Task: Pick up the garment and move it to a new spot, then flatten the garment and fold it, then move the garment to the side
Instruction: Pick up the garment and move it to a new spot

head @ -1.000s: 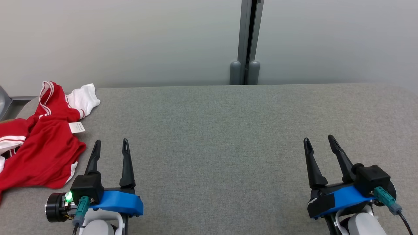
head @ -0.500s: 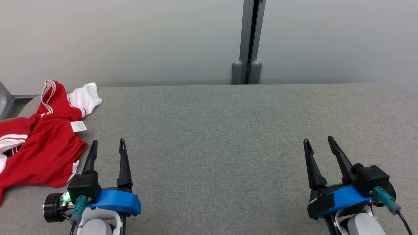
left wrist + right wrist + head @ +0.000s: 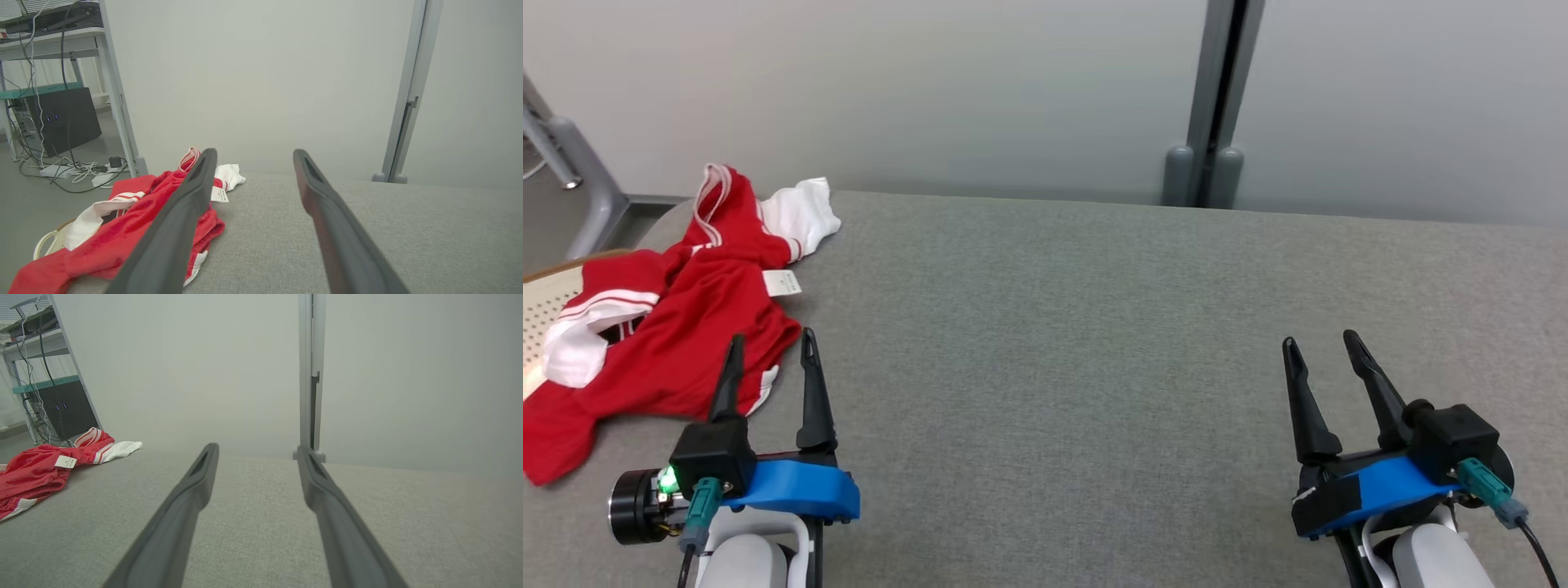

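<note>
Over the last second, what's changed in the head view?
The head camera swung left: the post and the garment slid right in frame, not themselves moving. The left gripper moved left toward the garment and now overlaps its red edge. Nothing gripped or released. Unchanged: both grippers open, right gripper over the table, garment crumpled at the table's left end.

The right gripper (image 3: 256, 448) hangs, jaws apart, over the grey table (image 3: 253, 522), with the red garment (image 3: 32, 475) crumpled at the table's left edge.
</note>
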